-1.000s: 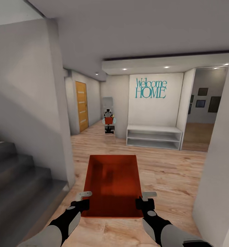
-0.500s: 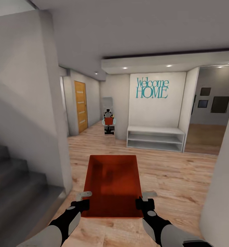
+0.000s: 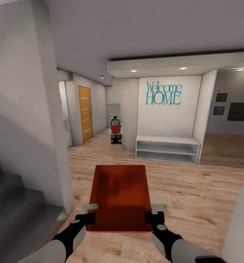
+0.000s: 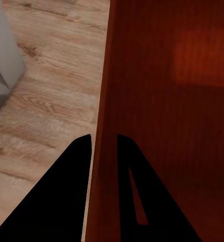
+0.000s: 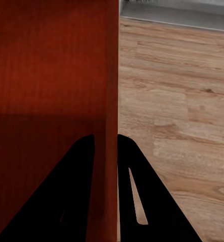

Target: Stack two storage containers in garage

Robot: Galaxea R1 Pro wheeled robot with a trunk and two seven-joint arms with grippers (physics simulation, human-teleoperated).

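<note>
Orange-red storage container (image 3: pixel 119 197) held level ahead, both arms' fingers (image 4: pixel 81 151) clamped on its side walls.

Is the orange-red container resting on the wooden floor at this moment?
No, in the head view the container is held above the planks, with the left pincer and right pincer clamped on its side walls.
</note>
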